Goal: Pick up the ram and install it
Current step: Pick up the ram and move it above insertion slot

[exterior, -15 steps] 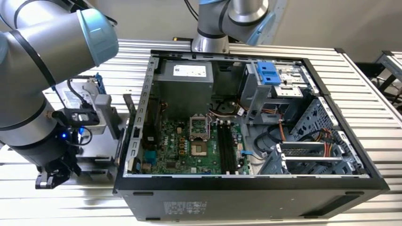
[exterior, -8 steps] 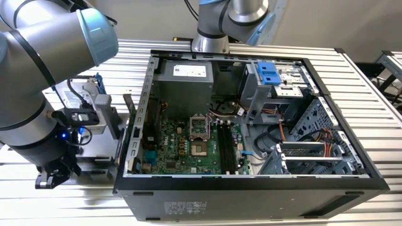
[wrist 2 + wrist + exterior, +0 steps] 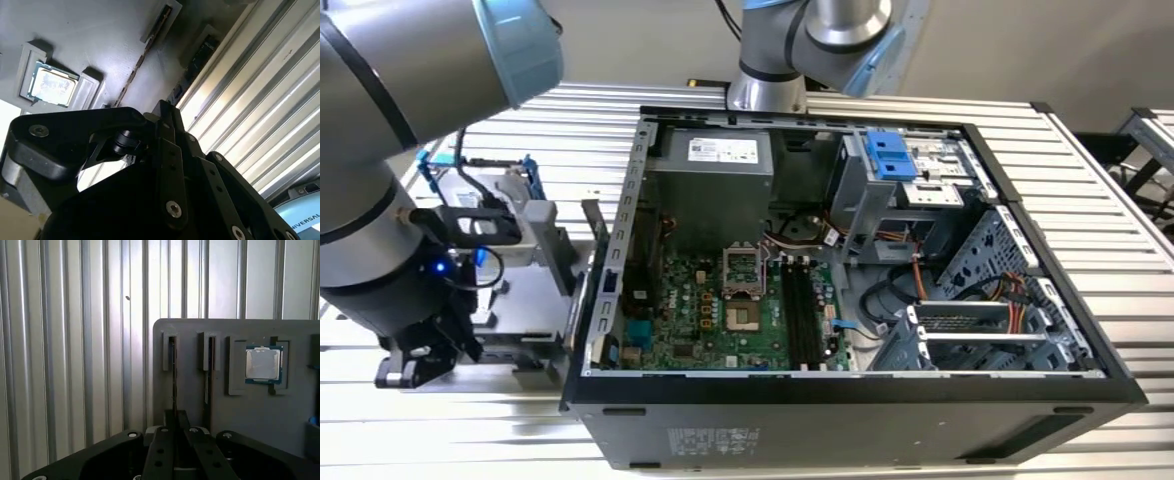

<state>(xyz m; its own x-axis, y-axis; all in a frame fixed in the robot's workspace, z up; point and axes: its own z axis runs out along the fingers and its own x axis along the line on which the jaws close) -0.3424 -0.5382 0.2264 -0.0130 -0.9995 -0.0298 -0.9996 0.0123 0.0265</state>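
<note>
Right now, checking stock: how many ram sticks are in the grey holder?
1. One ram stick is held in the gripper, lifted out of its grey holder slot; the other ram stick stands in the next slot, nearer the processor chip. Others may be hidden.

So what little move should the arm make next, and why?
Probably lift the held ram on up, away from the tray: in the first wrist view that thin stick is held in the gripper, already lifted above its slot in the grey tray.

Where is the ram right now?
In the first wrist view, the ram is held in the gripper, above the grey tray.
</note>
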